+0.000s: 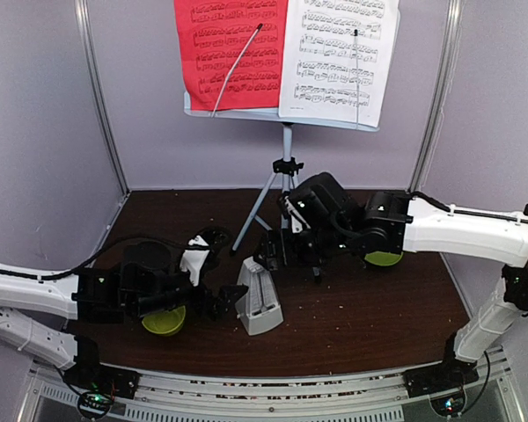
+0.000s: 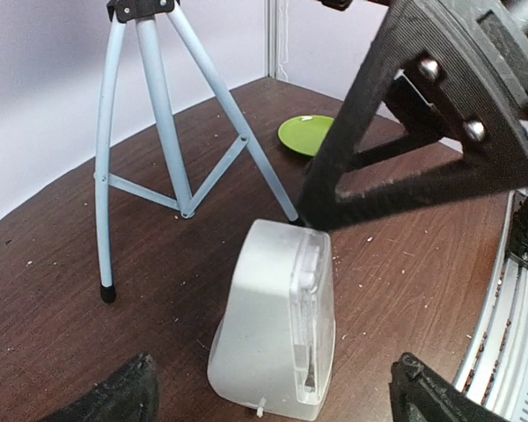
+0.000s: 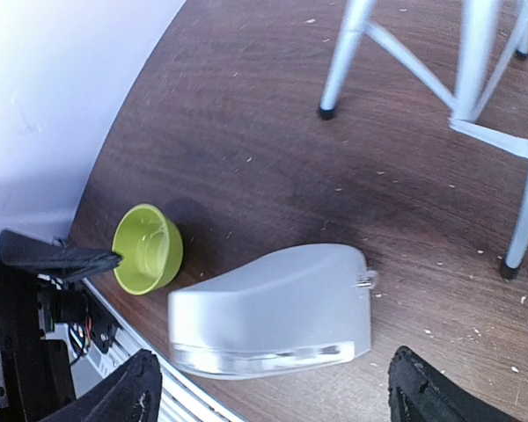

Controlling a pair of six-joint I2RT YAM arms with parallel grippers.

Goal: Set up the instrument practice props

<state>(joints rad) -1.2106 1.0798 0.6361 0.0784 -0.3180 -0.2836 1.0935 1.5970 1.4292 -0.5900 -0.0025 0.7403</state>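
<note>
Jaws wide apart on both my grippers, nothing held.
The metronome (image 1: 259, 303) stands free on the table (image 1: 378, 308) between my left gripper (image 1: 222, 303) and right gripper (image 1: 271, 253), just before the music stand (image 1: 286, 167). A stray finger brushing its narrow top could tip it, or jolt a stand leg.

Table (image 1: 378, 308): metronome (image 1: 260, 303), stand (image 1: 256, 211), bowl (image 1: 165, 322), plate (image 1: 385, 258)
</note>
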